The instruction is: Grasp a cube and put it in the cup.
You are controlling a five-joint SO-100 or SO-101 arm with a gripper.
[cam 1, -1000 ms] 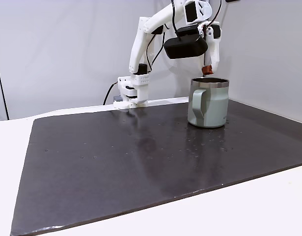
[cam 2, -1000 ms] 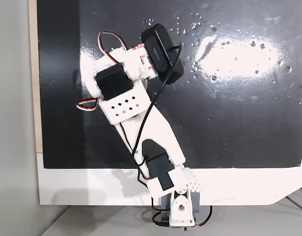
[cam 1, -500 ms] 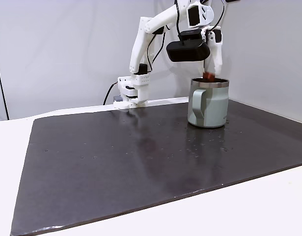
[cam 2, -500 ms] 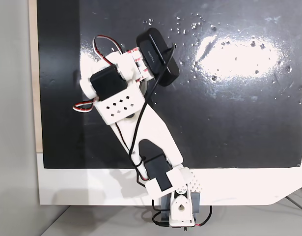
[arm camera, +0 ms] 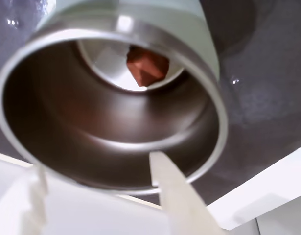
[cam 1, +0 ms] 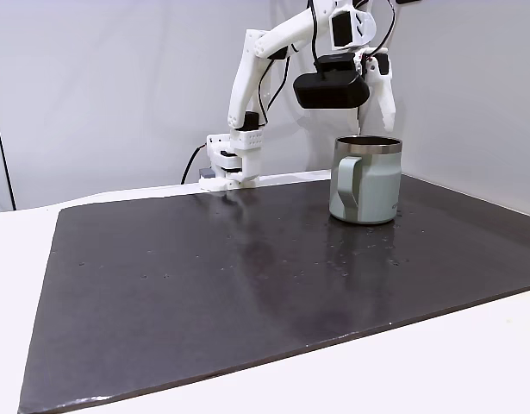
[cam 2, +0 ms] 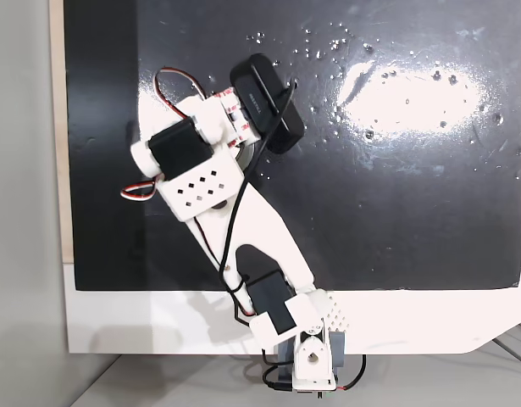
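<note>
The cube (arm camera: 147,65) lies inside the cup (arm camera: 199,73), resting on the pale, shiny bottom, toward the upper side of the floor as the wrist view shows it. It is reddish-orange, turned so that a corner points down in that view, and nothing touches it. The cup's steel rim rings the dark metal wall below it, and the sage-green outside shows as a band at the top.

In the wrist view the fingers (arm camera: 172,196) are spread and hold nothing: one pale, tapering finger rises from the lower edge across the near rim, and the other, toothed one sits at the lower left, well apart from the first.

In a fixed view from the side, the cup (cam 1: 365,179) stands upright on the dark mat (cam 1: 204,276), its handle turned toward the camera, near the mat's far right. The gripper (cam 1: 374,112) hangs just above the rim with its fingers pointing down. The white arm (cam 1: 247,86) arches over from its base at the back edge of the bench (cam 1: 471,362)

In a fixed view from above, the arm (cam 2: 243,220) covers the cup
</note>
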